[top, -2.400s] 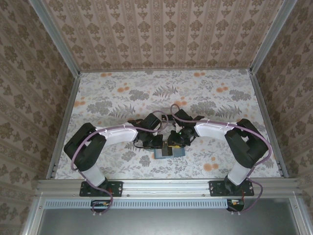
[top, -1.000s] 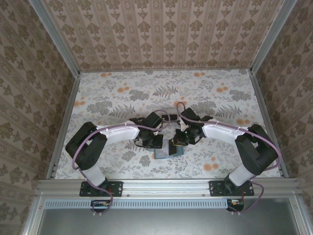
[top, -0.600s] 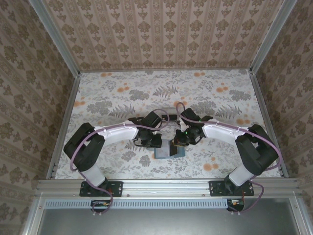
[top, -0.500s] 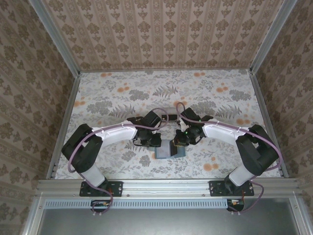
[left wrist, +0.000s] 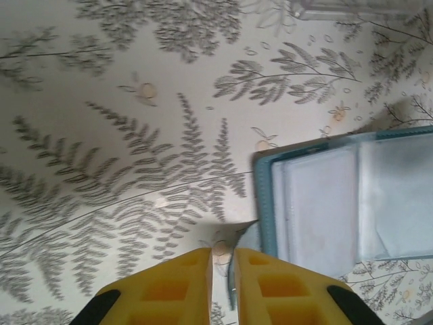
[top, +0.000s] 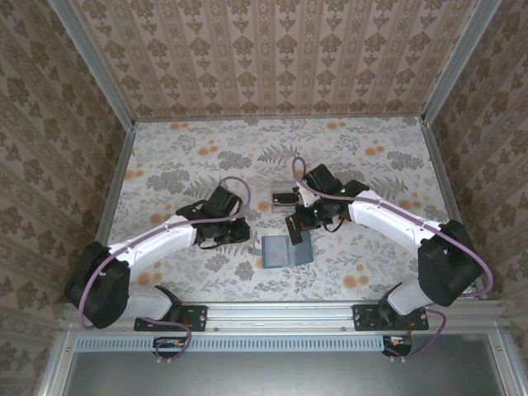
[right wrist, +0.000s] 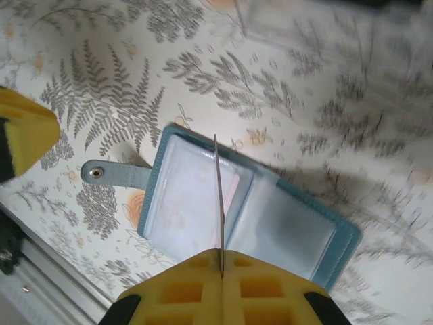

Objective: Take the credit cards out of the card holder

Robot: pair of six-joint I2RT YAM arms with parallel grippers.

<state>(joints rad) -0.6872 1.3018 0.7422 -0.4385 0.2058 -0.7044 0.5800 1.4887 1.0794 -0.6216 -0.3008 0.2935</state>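
Pinching one of the credit cards (right wrist: 219,203), the right gripper (right wrist: 221,254) has its yellow pads pressed together on the card's lower edge; the card is seen edge-on as a thin upright line in the right wrist view. Card held clear above the card holder (right wrist: 237,210), which lies open and flat on the floral table (top: 190,165), both panels up, clear pockets showing. A pale pinkish patch shows behind the pocket on one panel; cannot tell whether it is another card. Closure strap with snap (right wrist: 108,174) sticks out flat from the holder's edge onto the table. From above, the card holder (top: 286,250) sits near the middle of the table, toward the near edge, between the two arms. Right gripper (top: 297,229) sits over the holder's far edge. Left gripper (top: 239,232) is to the left of the holder, apart from it, low over the table. In the left wrist view the left gripper (left wrist: 222,254) has its pads drawn nearly together with only a narrow slit between, nothing held; the holder's blue edge (left wrist: 325,196) is just to its right. Clear tray (top: 283,198) lies just beyond the holder on the far side.
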